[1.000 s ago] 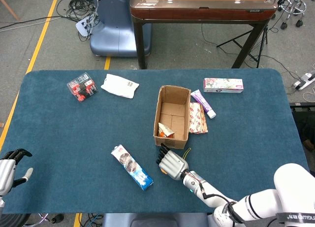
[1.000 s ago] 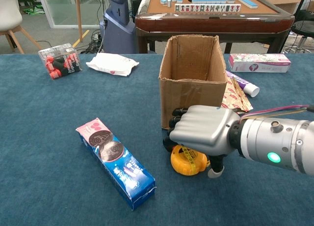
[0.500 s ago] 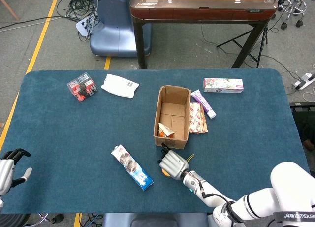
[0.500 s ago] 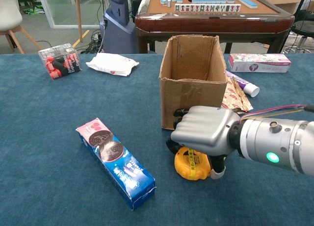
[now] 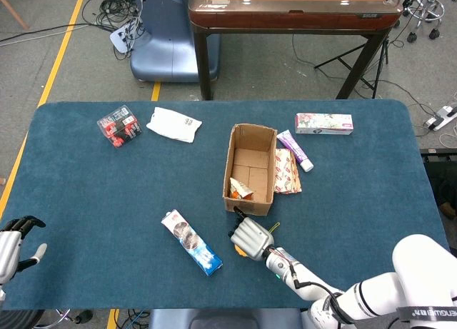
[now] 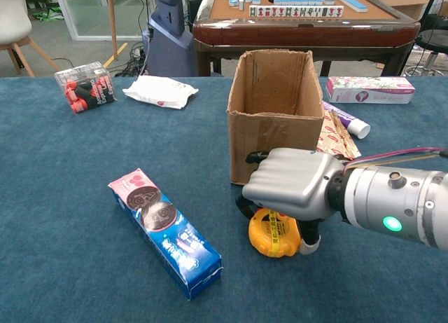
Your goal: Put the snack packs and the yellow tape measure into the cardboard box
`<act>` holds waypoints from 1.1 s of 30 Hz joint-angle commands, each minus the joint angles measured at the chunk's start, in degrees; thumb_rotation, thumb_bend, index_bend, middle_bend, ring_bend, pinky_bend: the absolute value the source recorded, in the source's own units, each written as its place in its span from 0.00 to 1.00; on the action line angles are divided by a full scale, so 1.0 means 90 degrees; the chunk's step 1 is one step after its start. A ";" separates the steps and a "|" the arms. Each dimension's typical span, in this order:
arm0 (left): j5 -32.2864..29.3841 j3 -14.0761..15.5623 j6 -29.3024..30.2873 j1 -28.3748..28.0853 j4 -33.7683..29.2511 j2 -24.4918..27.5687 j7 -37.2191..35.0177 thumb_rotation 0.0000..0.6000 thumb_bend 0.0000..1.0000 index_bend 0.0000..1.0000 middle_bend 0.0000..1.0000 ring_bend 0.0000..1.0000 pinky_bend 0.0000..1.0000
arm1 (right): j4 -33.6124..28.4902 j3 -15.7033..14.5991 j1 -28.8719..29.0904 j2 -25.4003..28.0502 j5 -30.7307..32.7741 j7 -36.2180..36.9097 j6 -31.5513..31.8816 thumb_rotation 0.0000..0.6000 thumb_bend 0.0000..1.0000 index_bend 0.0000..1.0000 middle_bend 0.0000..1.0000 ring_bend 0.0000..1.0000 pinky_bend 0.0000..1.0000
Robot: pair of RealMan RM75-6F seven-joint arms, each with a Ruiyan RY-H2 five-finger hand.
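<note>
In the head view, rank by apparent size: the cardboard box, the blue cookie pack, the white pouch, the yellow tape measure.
1. cardboard box
2. blue cookie pack and white pouch: too alike to rank
3. yellow tape measure, mostly hidden under the right hand

I see both views evenly bright and sharp, soft shadows only (faint sheen on the robot hand [image 6: 294,186]).

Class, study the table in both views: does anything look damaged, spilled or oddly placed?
Nothing is spilled or broken. The cardboard box stands upright with a ragged top edge. One oddity: the red patterned snack pack and a tube lie wedged against the box's side, overlapping.
</note>
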 commanded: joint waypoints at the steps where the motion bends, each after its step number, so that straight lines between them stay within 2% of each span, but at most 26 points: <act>1: -0.0004 0.0005 -0.0009 -0.0002 -0.0010 0.0001 0.0038 1.00 0.26 0.39 0.34 0.32 0.62 | -0.0081 -0.0005 -0.0041 0.0052 -0.0134 0.0106 0.0047 1.00 0.00 0.46 0.50 0.28 0.01; 13: -0.0028 0.0011 -0.0047 -0.0011 -0.0007 -0.0004 0.0078 1.00 0.26 0.39 0.34 0.32 0.62 | -0.0838 0.0092 -0.0147 0.0542 -0.0685 0.0398 0.0305 1.00 0.01 0.46 0.50 0.29 0.01; 21: -0.0061 0.0009 -0.0083 -0.0022 0.0013 -0.0025 0.0104 1.00 0.26 0.39 0.34 0.32 0.62 | -0.1504 0.0237 -0.0247 0.0859 -0.1353 0.0548 0.0561 1.00 0.01 0.46 0.50 0.29 0.01; 33: -0.0067 -0.0004 -0.0088 -0.0035 -0.0011 -0.0011 0.0111 1.00 0.26 0.39 0.34 0.32 0.62 | -0.1973 0.0940 -0.0268 0.1029 -0.1709 0.0369 0.1070 1.00 0.01 0.46 0.50 0.29 0.02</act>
